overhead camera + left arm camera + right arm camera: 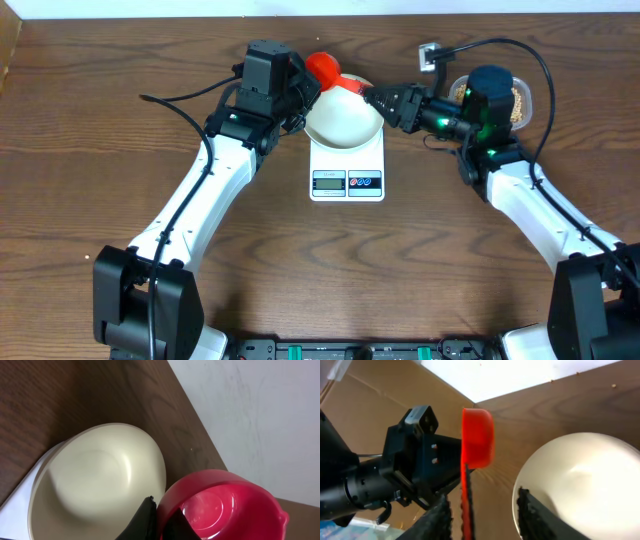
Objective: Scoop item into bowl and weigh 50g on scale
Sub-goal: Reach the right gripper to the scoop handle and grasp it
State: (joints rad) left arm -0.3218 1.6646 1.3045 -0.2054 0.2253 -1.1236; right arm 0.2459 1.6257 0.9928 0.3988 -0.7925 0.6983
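The white bowl (343, 120) sits on the white scale (347, 182) and looks empty inside (95, 480). A red scoop (322, 68) hangs above the bowl's far rim. My left gripper (162, 510) is shut on the rim of the scoop's cup (225, 505). In the right wrist view the scoop (477, 437) is edge-on, and its thin handle (466, 505) runs down between the parted fingers of my right gripper (484, 497), close to the left finger (440, 520). The right finger (535, 515) hangs over the bowl (585, 490). Pale-tan beans (521, 106) lie in a tub behind my right arm.
The clear plastic tub (527, 96) stands at the back right, partly hidden by the right wrist (488, 95). A black cable runs from the right wrist's small camera (430, 55), above the table. Both arms meet over the scale, and the white wall is close behind.
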